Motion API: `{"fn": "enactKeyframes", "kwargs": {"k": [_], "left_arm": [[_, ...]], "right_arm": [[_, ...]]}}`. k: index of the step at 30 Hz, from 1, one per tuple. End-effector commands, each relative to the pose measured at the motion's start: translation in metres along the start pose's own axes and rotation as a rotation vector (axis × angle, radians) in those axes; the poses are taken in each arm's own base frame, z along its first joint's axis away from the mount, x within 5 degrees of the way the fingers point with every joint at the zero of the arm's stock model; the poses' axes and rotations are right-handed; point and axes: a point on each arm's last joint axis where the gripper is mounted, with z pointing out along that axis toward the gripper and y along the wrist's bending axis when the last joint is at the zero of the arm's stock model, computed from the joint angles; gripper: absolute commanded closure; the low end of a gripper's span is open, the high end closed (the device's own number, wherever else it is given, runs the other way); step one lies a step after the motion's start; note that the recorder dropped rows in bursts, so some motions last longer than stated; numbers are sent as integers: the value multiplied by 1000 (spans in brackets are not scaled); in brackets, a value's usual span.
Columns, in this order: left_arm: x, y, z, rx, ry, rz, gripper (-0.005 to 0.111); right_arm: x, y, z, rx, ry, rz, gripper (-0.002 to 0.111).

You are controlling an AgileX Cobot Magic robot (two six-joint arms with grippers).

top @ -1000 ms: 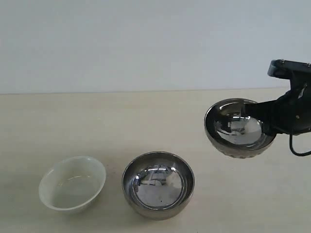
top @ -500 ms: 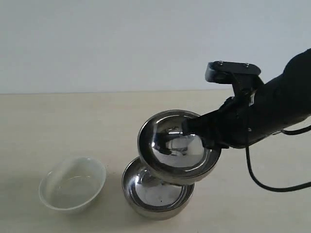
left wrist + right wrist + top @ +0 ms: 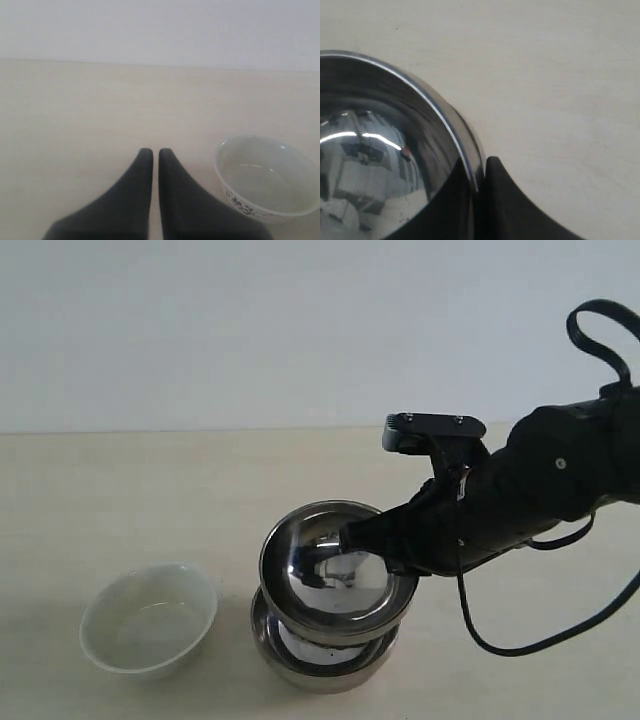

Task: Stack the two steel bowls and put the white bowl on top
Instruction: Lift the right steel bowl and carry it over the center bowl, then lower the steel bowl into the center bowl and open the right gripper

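My right gripper (image 3: 372,540) (image 3: 479,172) is shut on the rim of one steel bowl (image 3: 330,570) (image 3: 380,150), one finger inside and one outside. That bowl hangs tilted just over the other steel bowl (image 3: 325,665), which rests on the table; whether they touch I cannot tell. The white bowl (image 3: 148,618) (image 3: 267,177) stands to the left of them, upright, with a dark pattern low on its outside. My left gripper (image 3: 151,154) hovers shut and empty beside the white bowl; it does not show in the exterior view.
The pale wooden table (image 3: 120,490) runs back to a plain white wall. The right arm's black cable (image 3: 520,645) loops down over the table to the right of the bowls.
The right arm has carried its steel bowl from the right side leftward, until it sits low over the resting steel bowl. The white bowl has stayed put.
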Motion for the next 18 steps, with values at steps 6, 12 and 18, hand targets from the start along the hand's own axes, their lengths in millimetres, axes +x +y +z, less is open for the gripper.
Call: {"fn": "enactKeyframes", "kwargs": {"k": [6, 12, 18], "left_arm": [[0, 0, 0, 5, -7, -4, 103], [0, 0, 0, 5, -7, -4, 103], [0, 0, 0, 5, -7, -4, 103]], "right_arm": [[1, 0, 6, 0, -1, -3, 108], [1, 1, 6, -4, 3, 0, 108], [5, 19, 7, -43, -22, -60, 108]]}}
